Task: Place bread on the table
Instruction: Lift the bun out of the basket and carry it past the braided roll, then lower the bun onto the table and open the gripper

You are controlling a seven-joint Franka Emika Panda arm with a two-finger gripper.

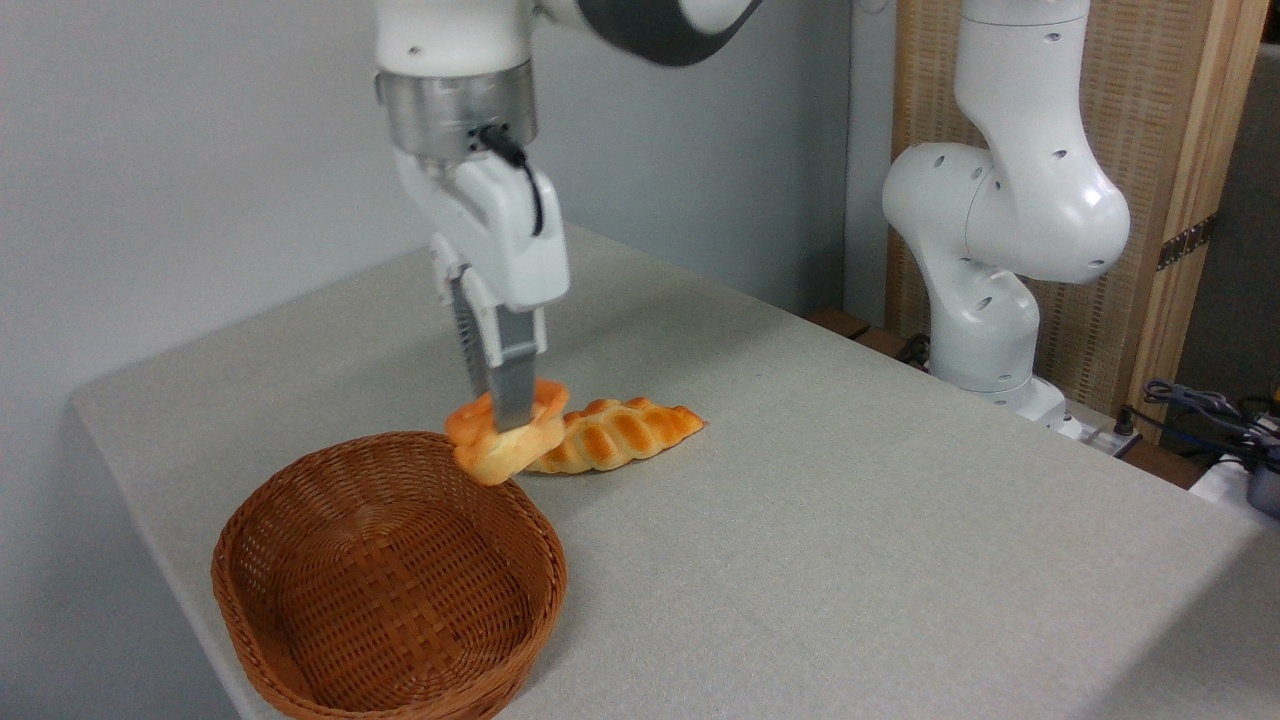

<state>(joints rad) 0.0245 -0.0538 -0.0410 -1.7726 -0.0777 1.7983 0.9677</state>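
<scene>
The small round orange-golden bread (497, 447) hangs tilted in the air, just above the far right rim of the wicker basket. My gripper (503, 415) comes straight down from above and is shut on the bread, its grey fingers (513, 385) squeezing the bun's top. The grey-beige cloth table (850, 480) lies below and stretches out to the right.
A brown wicker basket (385, 580) with nothing in it stands at the table's front left. A longer braided golden loaf (620, 432) lies on the cloth just behind and right of the held bun. The arm's white base (985, 300) stands at the back right.
</scene>
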